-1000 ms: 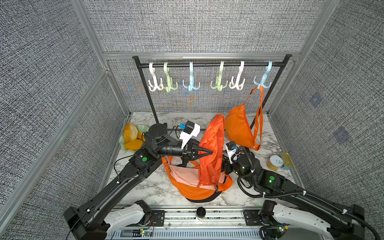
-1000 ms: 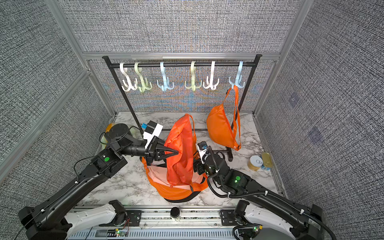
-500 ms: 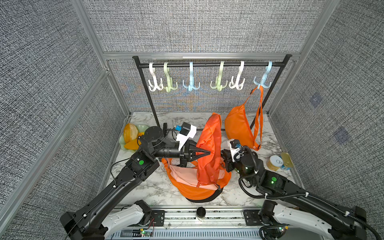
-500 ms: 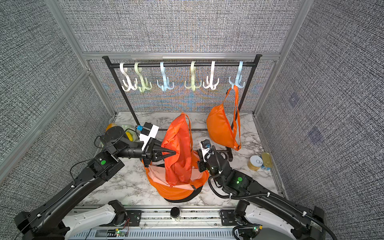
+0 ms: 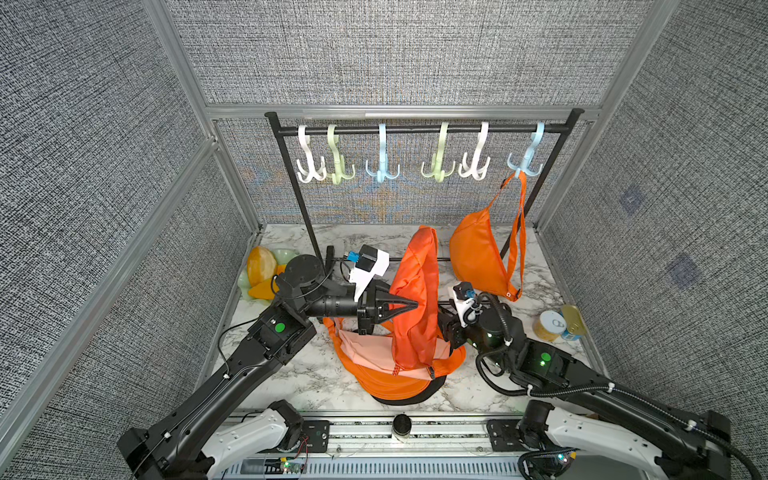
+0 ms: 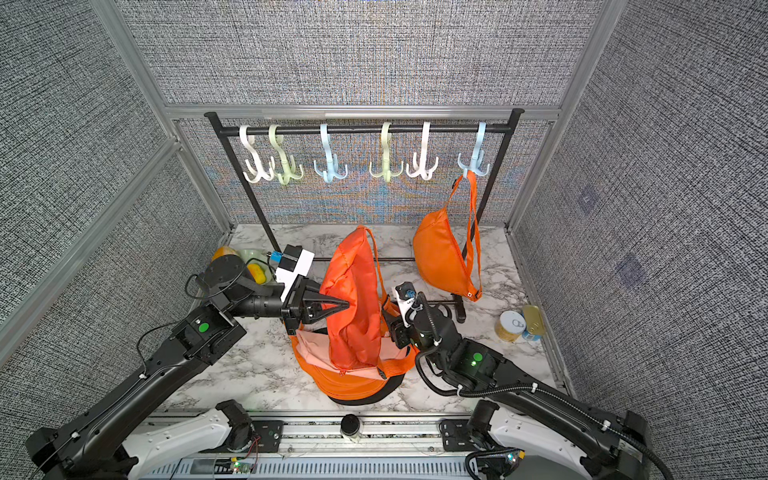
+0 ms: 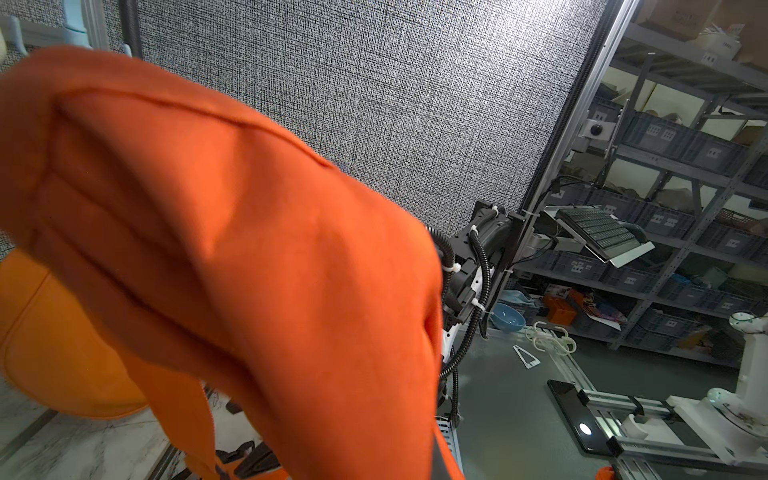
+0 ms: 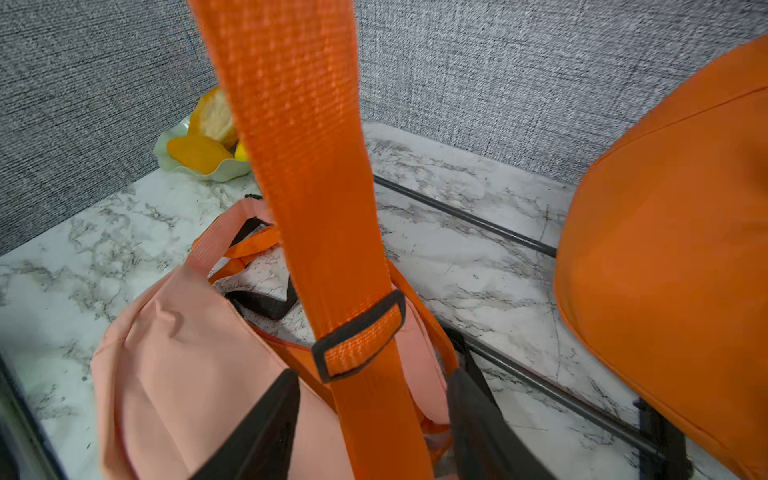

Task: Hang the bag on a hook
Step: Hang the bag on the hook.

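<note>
Drooping orange bag (image 5: 415, 291) (crumpled, limp) hangs pinched in left jaws; right jaws stand spread.

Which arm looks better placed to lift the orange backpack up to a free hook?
Probably the left. The left gripper is shut on the orange backpack, holding its top raised. The right gripper stands open around the strap, gripping nothing.

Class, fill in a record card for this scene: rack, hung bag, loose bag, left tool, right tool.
rack: black rail, six hooks, five free
hung bag: orange, on the end blue hook
loose bag: orange, top lifted, base on the marble table
left tool: shut on the loose bag's fabric
right tool: open, an orange strap between its fingers
</note>
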`<action>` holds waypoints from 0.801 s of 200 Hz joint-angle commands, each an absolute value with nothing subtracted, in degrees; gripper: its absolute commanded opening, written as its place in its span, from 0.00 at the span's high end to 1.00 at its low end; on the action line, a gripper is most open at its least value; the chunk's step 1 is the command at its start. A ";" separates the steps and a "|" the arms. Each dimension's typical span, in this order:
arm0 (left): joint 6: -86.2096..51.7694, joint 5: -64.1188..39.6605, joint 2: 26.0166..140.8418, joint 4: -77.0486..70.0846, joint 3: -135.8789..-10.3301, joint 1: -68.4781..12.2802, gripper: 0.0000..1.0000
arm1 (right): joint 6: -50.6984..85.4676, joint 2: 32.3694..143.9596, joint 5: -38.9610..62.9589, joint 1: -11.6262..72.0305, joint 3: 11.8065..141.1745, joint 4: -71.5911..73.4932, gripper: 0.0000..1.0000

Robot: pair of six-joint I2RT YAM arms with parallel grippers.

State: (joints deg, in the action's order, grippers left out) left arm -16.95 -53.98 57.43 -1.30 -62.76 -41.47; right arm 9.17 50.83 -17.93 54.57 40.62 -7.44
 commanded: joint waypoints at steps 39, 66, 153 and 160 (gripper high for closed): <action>-17.67 -54.15 56.63 -4.75 -62.33 -41.40 1.00 | 10.70 56.19 -16.22 55.12 39.46 0.95 0.35; -18.11 -54.14 56.16 -5.60 -61.36 -41.40 1.00 | 11.60 57.46 -20.16 55.11 39.22 4.37 0.40; -18.50 -53.45 54.23 -6.64 -59.59 -41.31 1.00 | 11.60 54.66 -23.99 53.32 38.78 2.20 1.00; -18.51 -53.45 54.11 -6.52 -59.59 -41.33 1.00 | 11.52 54.13 -24.00 53.10 38.63 2.07 1.00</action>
